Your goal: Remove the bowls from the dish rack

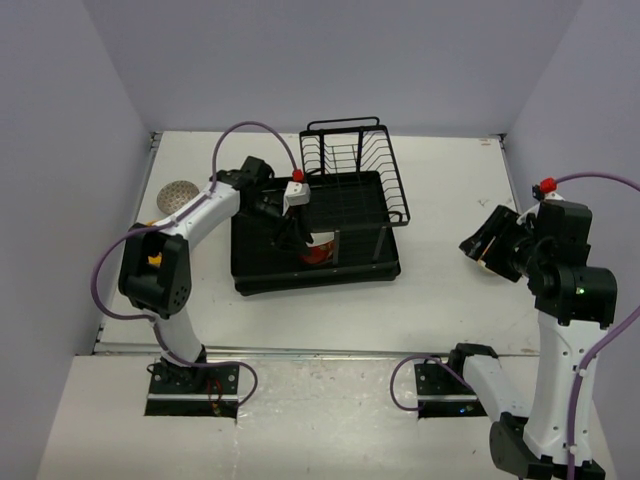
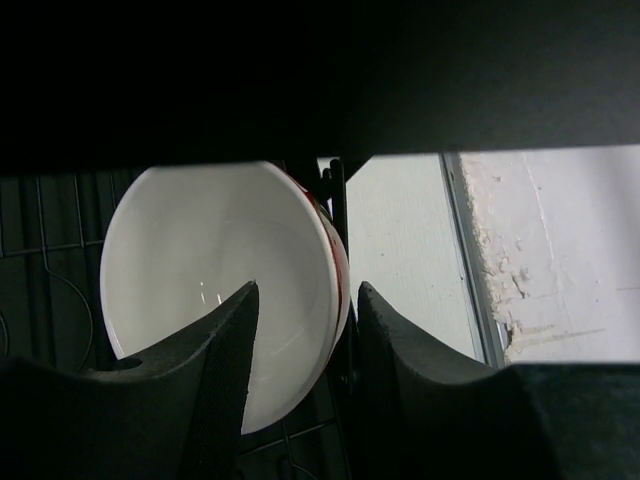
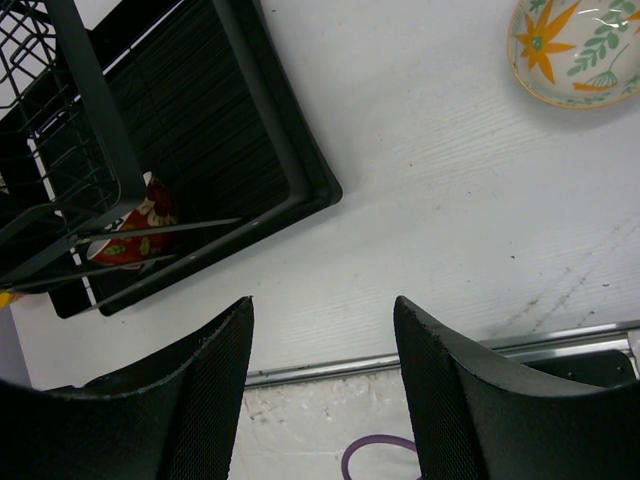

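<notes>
The black dish rack (image 1: 345,190) stands mid-table. One red bowl (image 1: 318,251) with a white inside stands on edge at the rack's front. My left gripper (image 1: 293,238) reaches down into the rack. In the left wrist view it (image 2: 308,290) is open, its jaws astride the bowl's (image 2: 210,270) rim, one inside and one outside, with a gap showing. My right gripper (image 1: 488,246) hangs open and empty above the table at the right. In the right wrist view it (image 3: 322,300) is clear of the rack (image 3: 250,130), the red bowl (image 3: 135,235) and the flowered white bowl (image 3: 575,50).
A white bowl with a fine brown pattern (image 1: 178,193) sits on the table at the far left. Something yellow (image 1: 153,260) shows behind the left arm. The table's metal front edge (image 3: 430,352) runs below the right gripper.
</notes>
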{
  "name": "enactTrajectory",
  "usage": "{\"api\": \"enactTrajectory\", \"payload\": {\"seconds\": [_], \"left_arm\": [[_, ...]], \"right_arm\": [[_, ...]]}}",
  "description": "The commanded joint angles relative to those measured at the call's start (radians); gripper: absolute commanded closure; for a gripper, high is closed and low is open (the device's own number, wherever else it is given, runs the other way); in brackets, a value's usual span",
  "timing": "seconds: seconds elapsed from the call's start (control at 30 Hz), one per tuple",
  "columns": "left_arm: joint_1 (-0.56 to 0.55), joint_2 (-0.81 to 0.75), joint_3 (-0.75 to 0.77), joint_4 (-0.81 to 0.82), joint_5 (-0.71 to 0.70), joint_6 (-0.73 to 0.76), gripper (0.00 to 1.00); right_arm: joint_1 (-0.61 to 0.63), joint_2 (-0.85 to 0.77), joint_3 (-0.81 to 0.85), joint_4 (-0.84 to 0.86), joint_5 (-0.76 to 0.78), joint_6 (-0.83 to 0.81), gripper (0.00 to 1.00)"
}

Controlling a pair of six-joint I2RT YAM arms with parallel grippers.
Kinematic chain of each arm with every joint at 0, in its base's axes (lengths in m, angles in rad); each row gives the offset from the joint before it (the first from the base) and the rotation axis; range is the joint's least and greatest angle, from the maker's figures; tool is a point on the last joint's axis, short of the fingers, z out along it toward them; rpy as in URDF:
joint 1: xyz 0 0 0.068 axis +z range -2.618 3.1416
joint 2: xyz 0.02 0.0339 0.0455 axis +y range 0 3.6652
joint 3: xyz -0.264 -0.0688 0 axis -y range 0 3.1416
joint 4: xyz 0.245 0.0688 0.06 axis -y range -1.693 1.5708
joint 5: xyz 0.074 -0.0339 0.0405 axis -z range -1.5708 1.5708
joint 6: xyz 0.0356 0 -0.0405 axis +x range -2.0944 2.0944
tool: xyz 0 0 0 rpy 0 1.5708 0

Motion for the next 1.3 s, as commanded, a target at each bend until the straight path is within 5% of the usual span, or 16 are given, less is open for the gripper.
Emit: {"api": "enactTrajectory", "payload": {"seconds": [0.0, 0.8, 0.97, 1.27], "left_arm": [[-0.021, 0.035, 0.008, 0.054, -0.03, -0.051, 0.55], [-0.021, 0.029, -0.129, 0.056, -0.034, 0.003, 0.9], [-0.013, 0.025, -0.098, 0.039, -0.008, -0.011, 1.0], [0.048, 0.083, 0.063, -0.038, 0.104, -0.026, 1.0]], "right_arm": [[0.003, -0.007, 0.028, -0.015, -0.015, 0.001, 0.4], [0.003, -0.018, 0.027, -0.027, -0.008, 0.008, 0.4], [0.003, -0.018, 0.027, -0.035, -0.004, 0.006, 0.4], [0.003, -0.011, 0.05, -0.05, 0.0, 0.006, 0.4]]}}
